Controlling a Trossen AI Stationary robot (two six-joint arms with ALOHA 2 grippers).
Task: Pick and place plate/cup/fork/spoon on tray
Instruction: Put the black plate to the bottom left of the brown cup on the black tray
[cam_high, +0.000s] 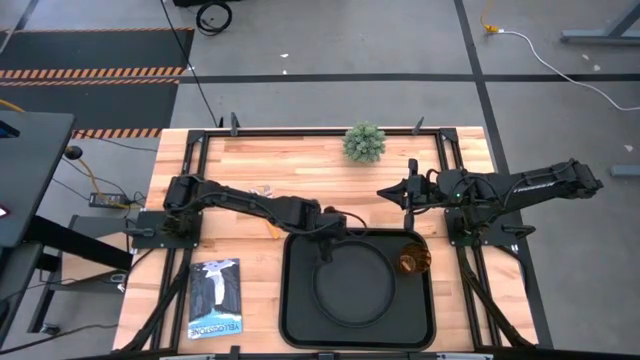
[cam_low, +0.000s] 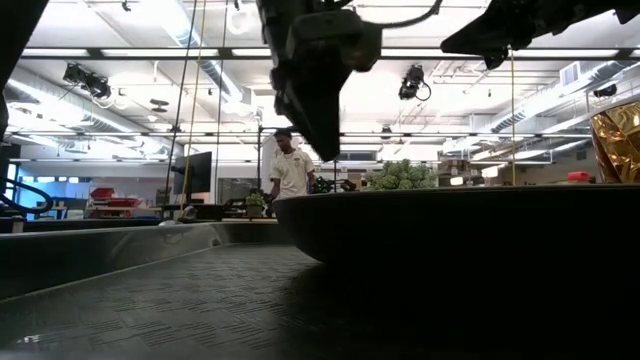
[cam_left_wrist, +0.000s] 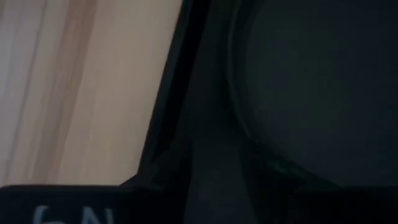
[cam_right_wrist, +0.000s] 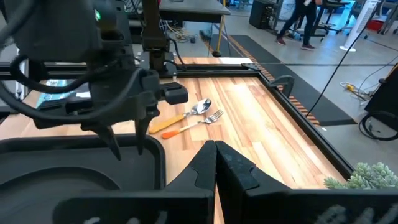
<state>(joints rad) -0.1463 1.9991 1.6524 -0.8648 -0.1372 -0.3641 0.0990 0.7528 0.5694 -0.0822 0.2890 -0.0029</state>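
The round black plate lies flat inside the black tray, and the amber cup stands in the tray's far right corner. The spoon and the fork lie side by side on the wooden table beyond the tray's far left corner, partly hidden under my left arm in the high view. My left gripper is open and empty, its fingers pointing down just above the tray's far left part by the plate's rim. My right gripper is shut and empty, held above the table beyond the tray's far right corner.
A small green plant stands at the table's far edge. A printed booklet lies left of the tray. A person stands in the room behind the table. Bare wood lies between the tray and the plant.
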